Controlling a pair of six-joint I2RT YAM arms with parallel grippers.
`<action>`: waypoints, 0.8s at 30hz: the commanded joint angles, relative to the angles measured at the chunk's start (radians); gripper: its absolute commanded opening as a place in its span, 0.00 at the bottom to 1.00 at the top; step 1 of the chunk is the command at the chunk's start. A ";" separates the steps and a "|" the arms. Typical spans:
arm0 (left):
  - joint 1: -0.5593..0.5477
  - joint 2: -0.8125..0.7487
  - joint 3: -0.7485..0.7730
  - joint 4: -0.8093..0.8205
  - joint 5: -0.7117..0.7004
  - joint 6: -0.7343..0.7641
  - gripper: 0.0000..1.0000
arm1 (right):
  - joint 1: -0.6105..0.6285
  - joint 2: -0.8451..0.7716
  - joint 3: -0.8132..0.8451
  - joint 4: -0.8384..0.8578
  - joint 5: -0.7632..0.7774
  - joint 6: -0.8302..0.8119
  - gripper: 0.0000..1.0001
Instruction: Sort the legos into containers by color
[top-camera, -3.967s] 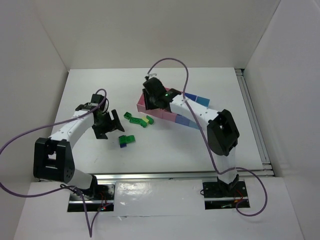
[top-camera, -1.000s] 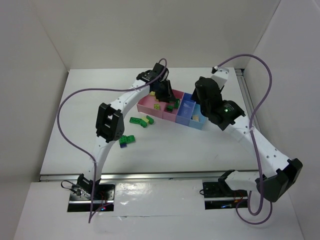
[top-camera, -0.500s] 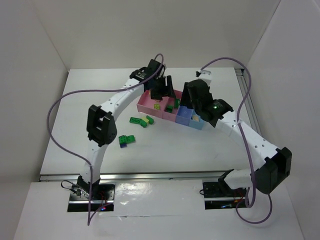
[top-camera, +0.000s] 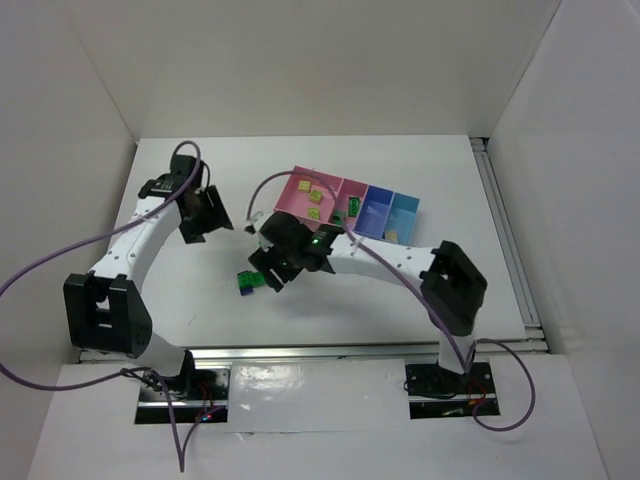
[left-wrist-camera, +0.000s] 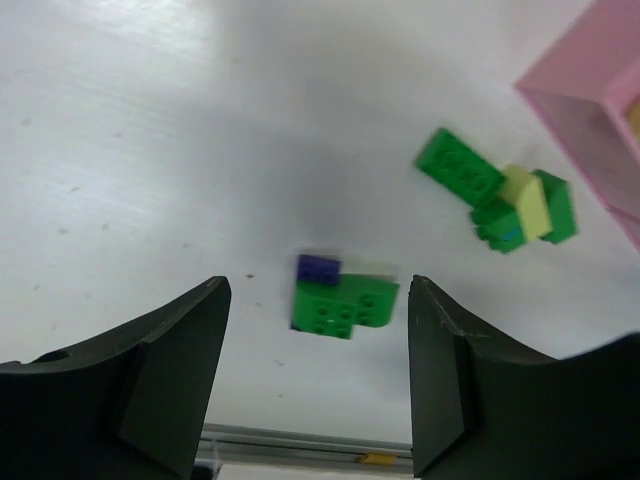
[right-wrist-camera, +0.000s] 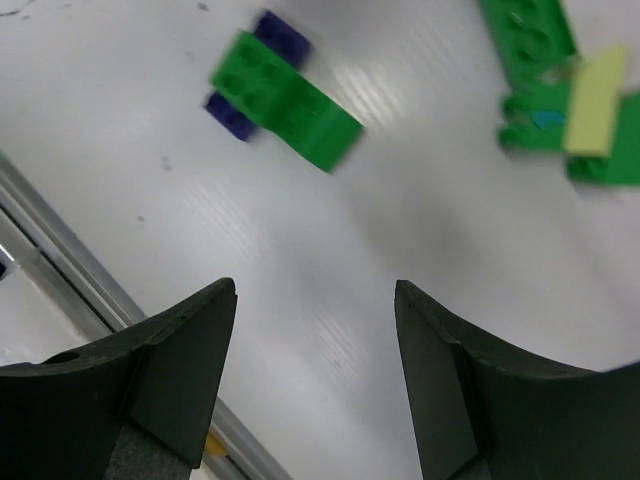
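The containers are a joined row: a pink bin with lime-yellow legos, a magenta bin with dark green legos, a blue bin and a light blue bin with a cream brick. A green and blue lego cluster lies loose on the table; it also shows in the left wrist view and the right wrist view. A green and cream cluster lies beside a green brick. My left gripper is open and empty. My right gripper is open and empty, just above the loose bricks.
White walls close in the table on the left, back and right. A metal rail runs along the near edge. The pink bin's corner shows at the right of the left wrist view. Purple cables loop over both arms.
My left arm has pulled back from the bins to the left side of the table. My right arm has swung from the blue bins down to the loose bricks.
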 joint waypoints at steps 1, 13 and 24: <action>0.075 -0.077 -0.054 -0.001 0.032 0.000 0.75 | 0.047 0.099 0.171 -0.026 -0.064 -0.131 0.72; 0.287 -0.096 -0.183 0.084 0.207 0.022 0.75 | 0.087 0.392 0.434 -0.066 -0.014 -0.212 0.71; 0.307 -0.116 -0.212 0.094 0.264 0.040 0.74 | 0.078 0.462 0.466 -0.010 0.017 -0.194 0.51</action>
